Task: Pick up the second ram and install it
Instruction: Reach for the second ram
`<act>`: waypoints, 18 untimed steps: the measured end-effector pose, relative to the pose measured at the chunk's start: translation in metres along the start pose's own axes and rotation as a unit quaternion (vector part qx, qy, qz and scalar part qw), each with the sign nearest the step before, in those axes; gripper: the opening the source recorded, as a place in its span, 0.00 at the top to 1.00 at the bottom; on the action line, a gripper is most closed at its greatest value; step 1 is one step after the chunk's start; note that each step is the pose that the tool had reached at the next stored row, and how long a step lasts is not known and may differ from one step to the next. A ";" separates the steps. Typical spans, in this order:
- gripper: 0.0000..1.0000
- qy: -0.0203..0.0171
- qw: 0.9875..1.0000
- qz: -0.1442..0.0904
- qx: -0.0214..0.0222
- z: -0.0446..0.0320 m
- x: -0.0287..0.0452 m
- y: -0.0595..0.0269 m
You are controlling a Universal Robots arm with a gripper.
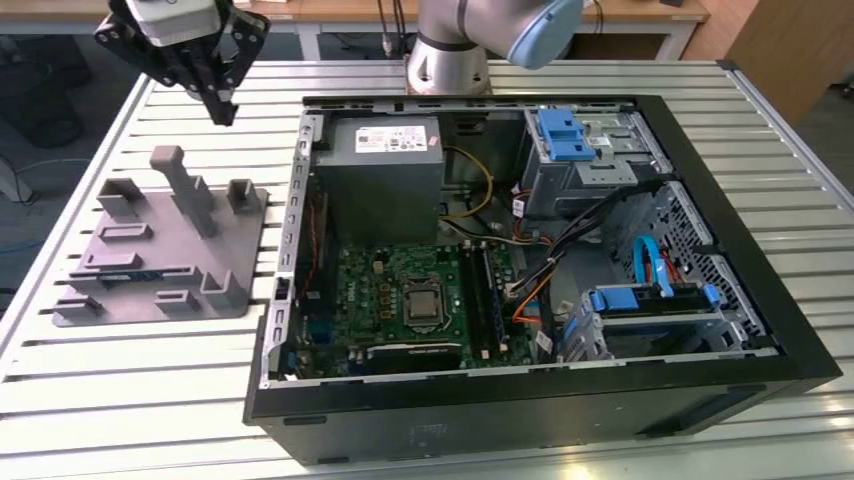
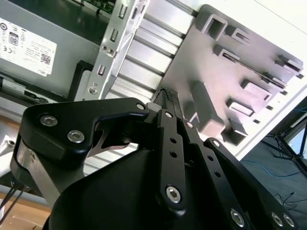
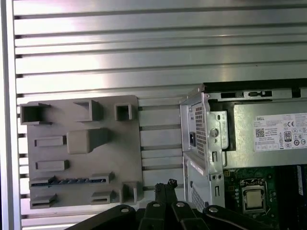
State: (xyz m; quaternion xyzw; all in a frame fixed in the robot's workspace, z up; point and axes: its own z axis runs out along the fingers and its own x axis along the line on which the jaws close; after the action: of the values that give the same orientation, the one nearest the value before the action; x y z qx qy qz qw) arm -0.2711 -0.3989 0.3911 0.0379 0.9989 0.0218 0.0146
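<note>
Black gripper (image 1: 224, 113), fingers together and empty, hangs well above the grey plastic holder plate (image 1: 147, 250).
We note the thin blue-green second ram (image 3: 67, 180) on edge in a plate slot below, long axis parallel to the slats of the aluminium table (image 1: 80, 360).

Silver-grey arm (image 1: 447, 60) with a pale blue joint cap (image 1: 545, 35); black gripper (image 1: 223, 110) of hinged linkage bars, silver screws (image 2: 172, 194), on a white wrist block (image 1: 180, 18).

Your gripper (image 1: 224, 108) is hanging in the exterior view's upper left, pointing downward, its black fingers (image 3: 168, 189) pressing together tip to tip, while your arm (image 1: 454, 55) is standing at top centre.
</note>
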 end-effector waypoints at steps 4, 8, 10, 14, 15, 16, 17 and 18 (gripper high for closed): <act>0.90 0.000 1.000 0.000 0.000 -0.0002 0.0121 -0.0009; 0.90 0.000 1.000 0.000 0.000 -0.0003 0.0240 -0.0018; 0.90 0.000 1.000 0.000 0.000 -0.0003 0.0300 -0.0023; 0.90 0.000 1.000 0.000 0.000 -0.0004 0.0423 -0.0032; 0.90 0.000 1.000 0.000 0.000 -0.0004 0.0451 -0.0034; 0.90 0.000 1.000 0.000 0.000 -0.0004 0.0478 -0.0036; 0.90 0.000 1.000 0.000 0.000 -0.0004 0.0502 -0.0038; 0.90 0.000 1.000 0.000 0.000 -0.0004 0.0525 -0.0040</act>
State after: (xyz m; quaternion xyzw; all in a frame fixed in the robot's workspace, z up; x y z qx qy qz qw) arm -0.3237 -0.3989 0.3899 0.0378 0.9989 0.0218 0.0146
